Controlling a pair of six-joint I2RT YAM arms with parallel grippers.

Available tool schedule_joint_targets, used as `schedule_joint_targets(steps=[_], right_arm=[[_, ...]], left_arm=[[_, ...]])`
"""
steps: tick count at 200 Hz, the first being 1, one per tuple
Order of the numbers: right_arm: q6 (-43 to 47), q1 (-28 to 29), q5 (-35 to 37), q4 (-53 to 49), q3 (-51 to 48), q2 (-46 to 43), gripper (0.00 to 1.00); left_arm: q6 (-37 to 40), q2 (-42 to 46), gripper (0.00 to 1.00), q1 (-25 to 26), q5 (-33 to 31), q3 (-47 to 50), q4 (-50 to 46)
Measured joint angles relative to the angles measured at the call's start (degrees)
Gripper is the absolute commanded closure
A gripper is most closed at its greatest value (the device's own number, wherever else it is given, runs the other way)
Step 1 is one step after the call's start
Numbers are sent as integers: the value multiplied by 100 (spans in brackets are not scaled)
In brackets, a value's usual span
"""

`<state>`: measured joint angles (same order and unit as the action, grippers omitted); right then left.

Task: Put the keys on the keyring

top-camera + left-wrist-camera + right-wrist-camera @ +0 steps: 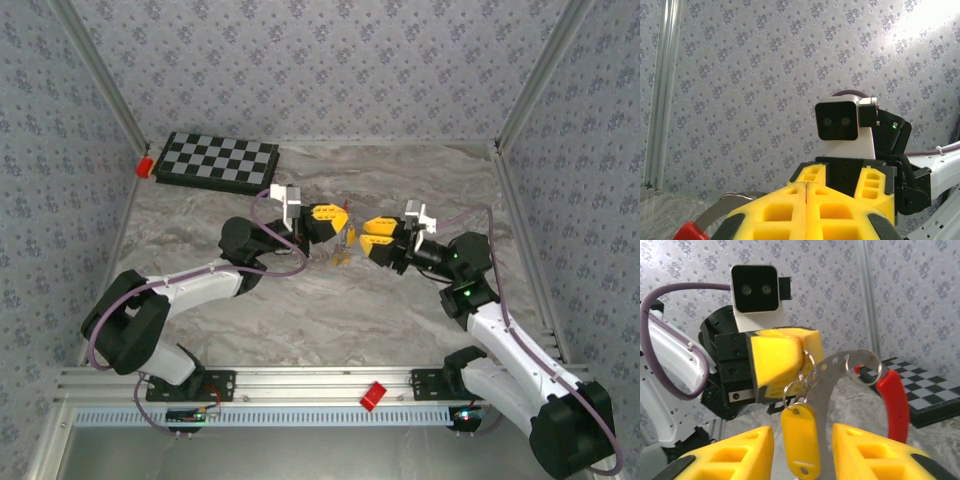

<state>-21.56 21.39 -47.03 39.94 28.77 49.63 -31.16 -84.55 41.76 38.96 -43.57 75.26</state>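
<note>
Arms (200, 285) (500, 330) angle inward, left fingers (777, 360) pinching the keyring (827, 390).

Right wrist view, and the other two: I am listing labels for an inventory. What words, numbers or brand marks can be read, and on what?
None can be read. The yellow key tag is blank; the checkered board and the camera box show no print.

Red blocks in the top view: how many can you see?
2. One red block sits beside the left end of the checkerboard, at the far left. The other lies on the aluminium rail at the near edge, between the arm bases. The arms might hide more.
</note>
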Motion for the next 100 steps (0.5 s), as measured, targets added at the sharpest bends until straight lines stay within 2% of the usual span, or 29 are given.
schedule_joint_targets(steps=[62, 100], right_arm=[[-599, 2, -13, 953, 103, 708, 76], [-780, 15, -98, 1266, 229, 852, 79]], left_arm=[[0, -42, 100, 0, 0, 0, 0], [0, -44, 100, 0, 0, 0, 2]])
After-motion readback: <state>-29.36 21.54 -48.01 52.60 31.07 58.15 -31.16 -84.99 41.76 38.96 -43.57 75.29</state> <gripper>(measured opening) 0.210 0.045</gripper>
